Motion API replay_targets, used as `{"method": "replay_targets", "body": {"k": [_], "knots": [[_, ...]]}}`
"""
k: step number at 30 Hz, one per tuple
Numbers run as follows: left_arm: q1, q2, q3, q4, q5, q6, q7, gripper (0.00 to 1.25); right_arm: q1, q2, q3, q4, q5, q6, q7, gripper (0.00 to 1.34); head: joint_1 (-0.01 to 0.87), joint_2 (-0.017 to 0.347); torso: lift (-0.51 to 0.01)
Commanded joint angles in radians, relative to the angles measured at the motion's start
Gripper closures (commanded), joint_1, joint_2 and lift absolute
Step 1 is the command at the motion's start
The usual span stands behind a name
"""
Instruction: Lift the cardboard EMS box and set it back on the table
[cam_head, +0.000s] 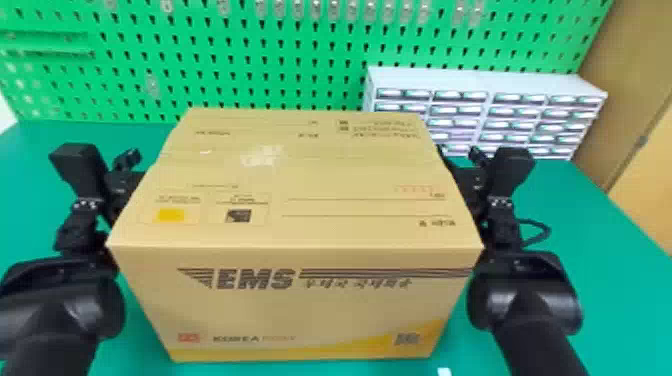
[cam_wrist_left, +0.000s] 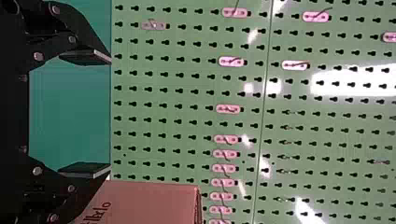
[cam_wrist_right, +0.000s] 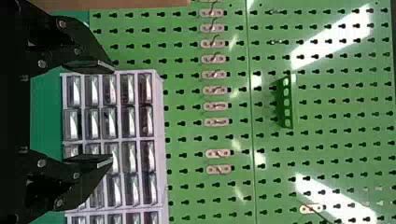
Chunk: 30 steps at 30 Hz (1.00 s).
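The cardboard EMS box is upright between my two arms, its lettered side facing me. Whether its bottom touches the green table cannot be told. Against its left side is my left gripper; my right gripper is at its right side, both partly hidden by the box. In the left wrist view, the left gripper has its fingers wide apart with nothing between them, and the box lies beyond one finger. In the right wrist view, the right gripper is also open and holds nothing; a strip of the box shows.
Behind the box stands a green pegboard with small hooks. A white drawer cabinet is at the back right of the green table. A brown panel borders the far right. A small white object is near the front edge.
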Motion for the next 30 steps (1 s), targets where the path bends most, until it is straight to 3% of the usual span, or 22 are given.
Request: {"method": "replay_targets", "body": {"k": [1,17,30], "knots": [[-0.01,0.0,0.0,-0.015,-0.005,0.001,0.0,0.44,-0.001,-0.001,-0.002,-0.05,0.013,0.036,0.0,0.57,0.678,-0.017,-0.098],[-0.042,-0.001,0.017,-0.088,-0.031,0.052,0.002,0.44,-0.001,0.017,-0.031,-0.268,0.087,0.189,0.0,0.57,0.678,-0.017,-0.098],[-0.048,0.0,0.023,-0.119,-0.031,0.058,0.002,0.44,-0.004,0.017,-0.031,-0.294,0.088,0.2,0.0,0.57,0.678,-0.017,-0.098]]}}
